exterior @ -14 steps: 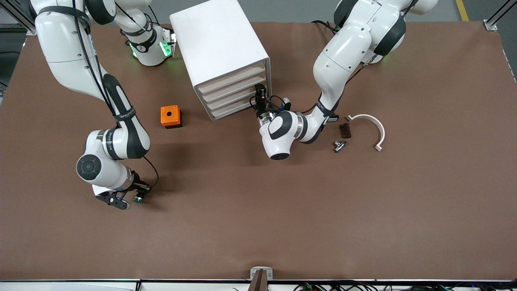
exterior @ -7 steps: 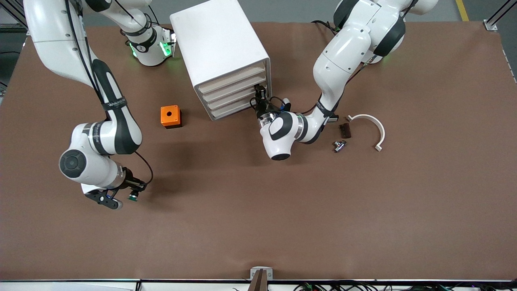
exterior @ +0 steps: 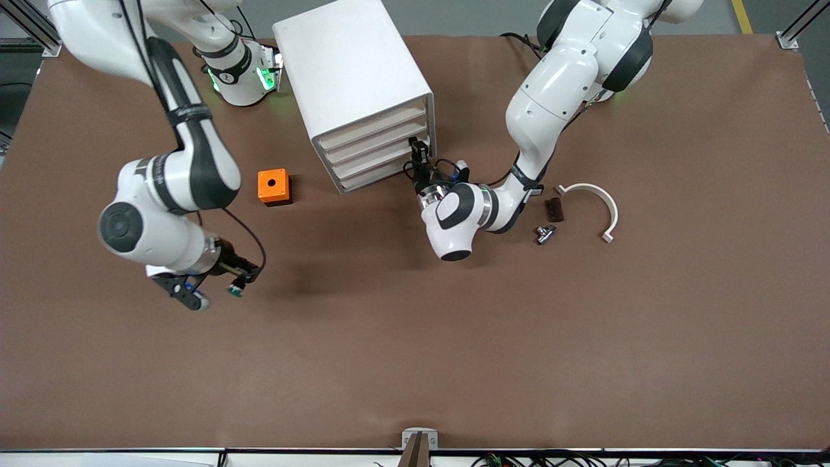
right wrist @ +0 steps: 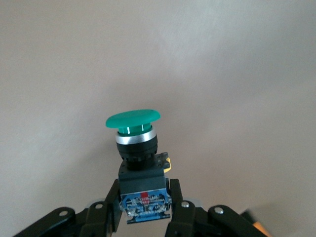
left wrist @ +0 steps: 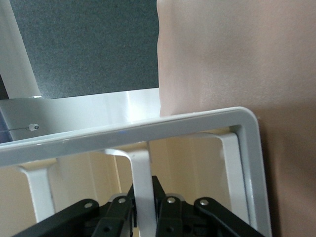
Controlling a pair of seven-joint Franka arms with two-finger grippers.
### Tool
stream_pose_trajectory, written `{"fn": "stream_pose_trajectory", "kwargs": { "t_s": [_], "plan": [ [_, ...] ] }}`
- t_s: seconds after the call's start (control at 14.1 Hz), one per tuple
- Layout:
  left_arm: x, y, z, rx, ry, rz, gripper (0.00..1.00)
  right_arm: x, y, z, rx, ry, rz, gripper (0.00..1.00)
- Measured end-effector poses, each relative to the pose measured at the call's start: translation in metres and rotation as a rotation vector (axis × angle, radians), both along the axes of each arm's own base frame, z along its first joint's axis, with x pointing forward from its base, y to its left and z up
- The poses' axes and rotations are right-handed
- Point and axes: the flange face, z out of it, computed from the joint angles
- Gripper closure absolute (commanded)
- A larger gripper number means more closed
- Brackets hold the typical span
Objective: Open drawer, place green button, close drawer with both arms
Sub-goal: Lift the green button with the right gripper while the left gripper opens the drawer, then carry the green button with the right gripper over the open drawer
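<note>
R gripper (exterior: pixel 235 285) up over bare counter (exterior: pixel 454 357), arm bent, fingers clamped on button (right wrist: pixel 138 148). L gripper (exterior: pixel 418 155) low at drawer (exterior: pixel 369 159) front, fingers pinching its handle; all drawers in.

Green-capped button (right wrist: pixel 139 163) clamped in right pincer (right wrist: pixel 143 205) above table; drawer (exterior: pixel 371 156) shut in cabinet (exterior: pixel 353 84).

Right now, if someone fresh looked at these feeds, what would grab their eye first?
Probably the green button, pinched by its black-and-blue body in the right tool, up over bare table near the right arm's end. Next, the big white cabinet with four stacked drawers, none visibly pulled out, where the left tool sits at a drawer front, its fingers astride a white handle bar. The orange cube beside the cabinet stands out too.
</note>
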Motion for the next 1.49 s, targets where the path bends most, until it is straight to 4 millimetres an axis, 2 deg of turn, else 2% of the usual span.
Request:
{"fn": "stream_pose_trajectory", "kwargs": {
  "t_s": [0.21, 0.43, 0.64, 0.85, 1.28, 1.49],
  "plan": [
    [0.015, 0.013, -0.001, -0.002, 0.006, 0.040, 0.92, -0.025, 0.065, 0.010, -0.015, 0.011, -0.104, 1.00],
    [0.036, 0.030, -0.001, -0.007, 0.010, 0.098, 0.91, -0.053, 0.128, 0.010, -0.032, 0.026, -0.183, 1.00],
    [0.056, 0.048, -0.001, -0.010, 0.005, 0.155, 0.90, -0.080, 0.176, 0.010, -0.046, 0.033, -0.273, 1.00],
    [0.069, 0.058, -0.001, -0.018, 0.004, 0.200, 0.89, -0.106, 0.213, 0.007, -0.064, 0.047, -0.352, 1.00],
    [0.089, 0.077, -0.002, -0.025, -0.001, 0.265, 0.88, -0.173, 0.268, -0.030, -0.099, 0.057, -0.472, 1.00],
    [0.102, 0.090, -0.003, -0.028, -0.005, 0.308, 0.85, -0.202, 0.295, -0.031, -0.113, 0.062, -0.508, 1.00]
  ]
}}
